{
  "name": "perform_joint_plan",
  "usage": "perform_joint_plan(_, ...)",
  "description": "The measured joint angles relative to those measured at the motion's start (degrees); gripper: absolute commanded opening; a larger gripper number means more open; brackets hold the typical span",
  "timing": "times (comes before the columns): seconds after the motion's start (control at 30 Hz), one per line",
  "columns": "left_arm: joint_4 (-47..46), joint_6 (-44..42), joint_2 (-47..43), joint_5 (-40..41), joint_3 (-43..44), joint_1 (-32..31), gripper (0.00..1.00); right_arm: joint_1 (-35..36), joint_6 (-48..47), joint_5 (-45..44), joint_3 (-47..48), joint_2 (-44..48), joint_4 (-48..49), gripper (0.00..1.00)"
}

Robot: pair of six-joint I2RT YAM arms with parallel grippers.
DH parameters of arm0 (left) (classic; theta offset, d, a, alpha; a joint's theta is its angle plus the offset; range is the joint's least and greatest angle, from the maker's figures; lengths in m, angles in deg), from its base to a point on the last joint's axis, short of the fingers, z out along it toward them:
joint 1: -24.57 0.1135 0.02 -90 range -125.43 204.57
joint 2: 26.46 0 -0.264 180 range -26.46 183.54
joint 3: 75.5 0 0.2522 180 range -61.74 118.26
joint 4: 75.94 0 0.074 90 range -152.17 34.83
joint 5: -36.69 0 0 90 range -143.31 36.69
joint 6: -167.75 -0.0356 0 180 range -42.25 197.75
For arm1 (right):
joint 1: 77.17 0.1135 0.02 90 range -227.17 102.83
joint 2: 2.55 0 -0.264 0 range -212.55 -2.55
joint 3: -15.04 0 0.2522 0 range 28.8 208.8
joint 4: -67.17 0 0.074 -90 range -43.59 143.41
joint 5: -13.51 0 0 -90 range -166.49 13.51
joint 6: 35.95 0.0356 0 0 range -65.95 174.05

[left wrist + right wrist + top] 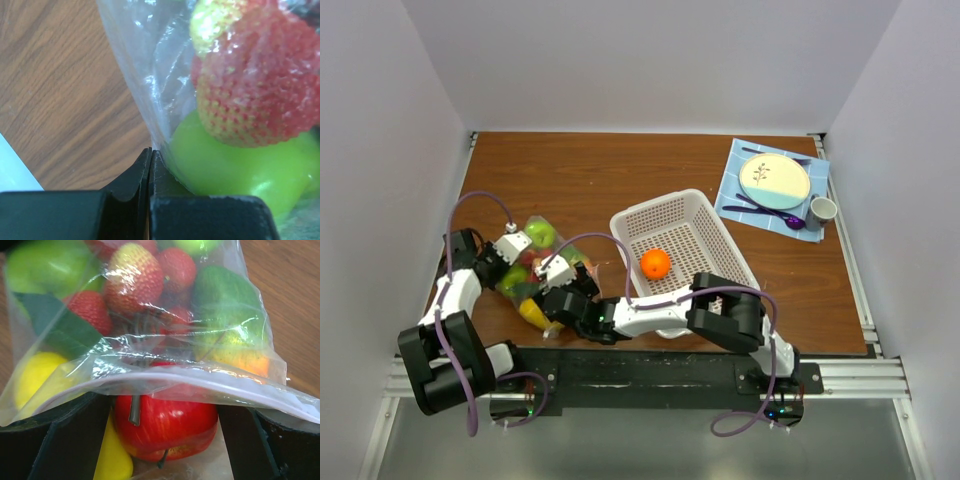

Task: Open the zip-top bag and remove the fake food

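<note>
Wooden table (620, 170), your left gripper (150, 156) clamped on the zip-top bag (145, 75), your right gripper (165, 412) spread wide around a red apple (167, 425)

You are looking at a wooden bench (600, 170) carrying a zip-top bag (532, 262) lower left, a white basket (660, 204) mid-frame, a blue placemat (732, 185) upper right.
</note>
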Motion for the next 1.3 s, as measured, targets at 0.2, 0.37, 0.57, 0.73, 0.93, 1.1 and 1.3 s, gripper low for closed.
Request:
perform_joint_plan(0.2,-0.15,-1.16,-1.05,0.00,-1.16,0.00,0.00,-0.44,3.26,-0.15,-1.18,0.11,-0.46,0.52)
perform_joint_plan(0.37,0.15,-1.27,-1.97,-0.02,-2.23,0.00,0.00,-0.48,5.68,0.04,-4.81,2.58,0.55,0.27)
perform_joint_plan(0.57,0.15,-1.22,-2.84,0.85,-3.61,0.00,0.00,-0.44,6.78,0.28,-10.58,9.14,-3.54,0.16)
perform_joint_plan(0.73,-0.96,-1.18,-2.86,2.67,-4.96,0.00,0.00,0.15,7.32,0.22,-13.92,19.61,-9.09,0.24)
perform_joint_plan(0.93,-1.31,-1.03,-2.60,3.61,-5.31,0.00,0.00,0.61,9.42,-3.23,-18.10,34.56,-14.56,0.21)
perform_joint_plan(1.1,-1.05,-1.01,-2.84,3.65,-5.35,0.00,0.00,-2.62,15.04,-11.06,-22.25,43.95,-22.71,0.22)
perform_joint_plan(1.3,0.11,-1.03,-4.28,3.72,-5.75,0.00,0.00,-9.73,26.49,-15.87,-24.37,44.57,-38.01,0.92)
